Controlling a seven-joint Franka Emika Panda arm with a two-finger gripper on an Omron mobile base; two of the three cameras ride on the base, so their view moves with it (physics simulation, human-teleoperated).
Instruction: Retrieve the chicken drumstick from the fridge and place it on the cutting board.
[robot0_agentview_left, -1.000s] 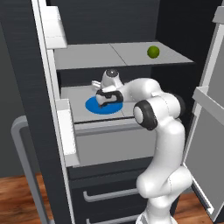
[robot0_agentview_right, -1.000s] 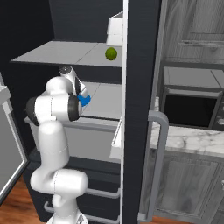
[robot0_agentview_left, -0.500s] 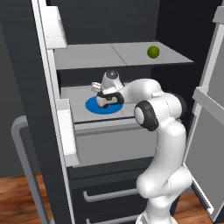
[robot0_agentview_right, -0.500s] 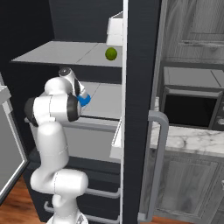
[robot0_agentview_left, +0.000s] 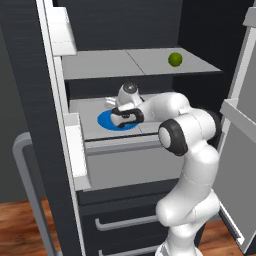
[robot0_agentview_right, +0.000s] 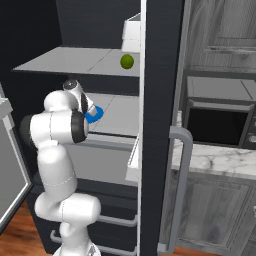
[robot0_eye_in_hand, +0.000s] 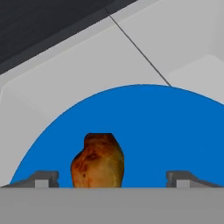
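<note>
Hovering low over the round blue plate (robot0_agentview_left: 107, 120) at centre-left of the left base view, on the middle light-grey shelf of the tall black fridge (robot0_agentview_left: 30, 75), the two-finger gripper (robot0_eye_in_hand: 113, 178) spreads wide around the orange-brown chicken drumstick (robot0_eye_in_hand: 98, 161), fingertips (robot0_eye_in_hand: 41, 178) apart from it.

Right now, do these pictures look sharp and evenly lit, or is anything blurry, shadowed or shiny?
Hand view: the orange-brown chicken drumstick on the round blue plate is crisp, flatly lit, without glare. Left base view: the black fridge interior is dark behind its pale grey shelves; the small green round fruit reads clearly. Right base view: soft shading on the white arm, no blur.
</note>
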